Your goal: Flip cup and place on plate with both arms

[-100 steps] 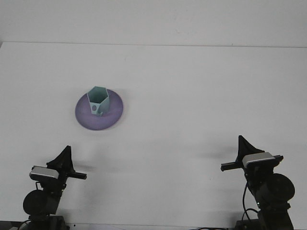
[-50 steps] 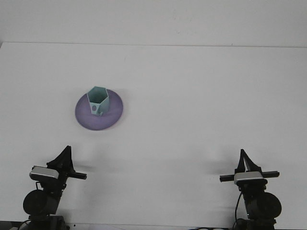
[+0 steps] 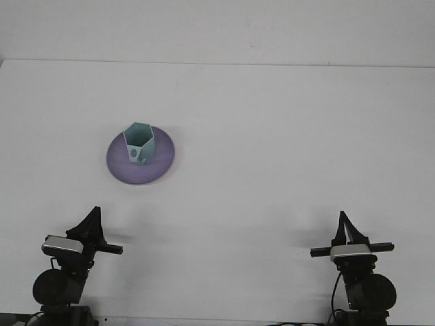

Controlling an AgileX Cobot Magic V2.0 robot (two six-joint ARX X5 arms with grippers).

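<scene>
One white table (image 3: pixel 272 136) fills nearly the whole front view, its far edge running straight across the top against a pale wall (image 3: pixel 217 27). Most of the surface is bare: the whole right half and the broad middle strip between the arms and the dishes lie open.

Two arms sit at the near edge, one at each lower corner, well apart from each other and from the dishes. The left tool (image 3: pixel 92 221) points up and away from its grey-capped wrist; its black fingers look pressed together into a single wedge, holding nothing. The right tool (image 3: pixel 346 227) likewise rises as one narrow black point above a crossbar, fingers together and empty.

One purple plate (image 3: pixel 119 166) rests left of centre, farther from the left edge of the table than from the middle line, with clear table on all sides of it. One pale green cup (image 3: pixel 139 143) with faceted sides stands upright on the back part of the plate, its open mouth facing up, a small round mark on its front face.
</scene>
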